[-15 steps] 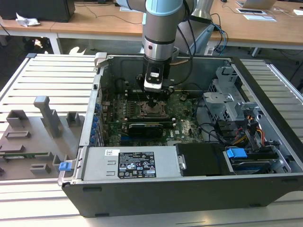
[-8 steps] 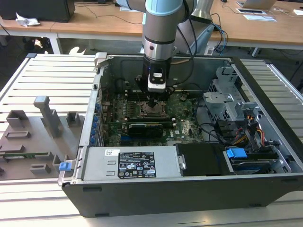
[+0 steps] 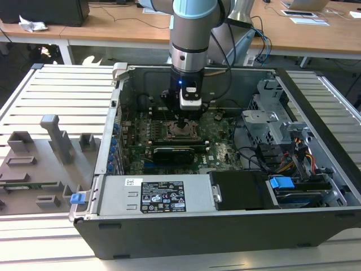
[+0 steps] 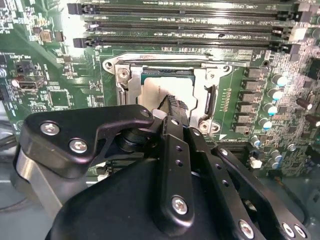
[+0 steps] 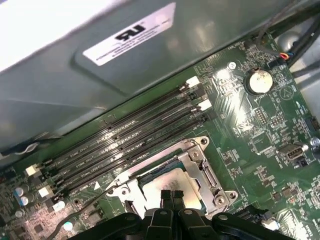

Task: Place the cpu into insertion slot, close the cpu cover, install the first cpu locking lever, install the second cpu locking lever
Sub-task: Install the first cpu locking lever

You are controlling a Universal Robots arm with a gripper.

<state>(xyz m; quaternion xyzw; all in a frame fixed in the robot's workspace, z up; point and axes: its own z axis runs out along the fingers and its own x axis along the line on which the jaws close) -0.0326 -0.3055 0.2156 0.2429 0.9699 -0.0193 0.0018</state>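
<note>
Inside the open computer case, my gripper point(image 3: 181, 121) hangs straight over the insertion slot point(image 3: 181, 132) on the green motherboard. In both wrist views the cpu point(image 5: 161, 182) point(image 4: 154, 91) lies flat in the slot, its silver top showing. The metal cpu cover point(image 5: 199, 165) point(image 4: 131, 82) frames it and looks laid down around it. My gripper point(image 5: 172, 196) point(image 4: 173, 104) is shut, its black fingertips point(image 5: 179, 196) pressed together at or just above the chip's top with nothing between them. A thin wire lever point(image 5: 150, 161) runs along the socket's edge beside the memory slots.
Long black memory slots point(image 5: 135, 141) point(image 4: 185, 25) run beside the socket. A black card point(image 3: 175, 151) stands just in front of it, then the power supply point(image 3: 152, 195). A drive cage point(image 3: 268, 121) and cables are on the exterior view's right. Grey fixtures point(image 3: 53, 141) stand outside the case.
</note>
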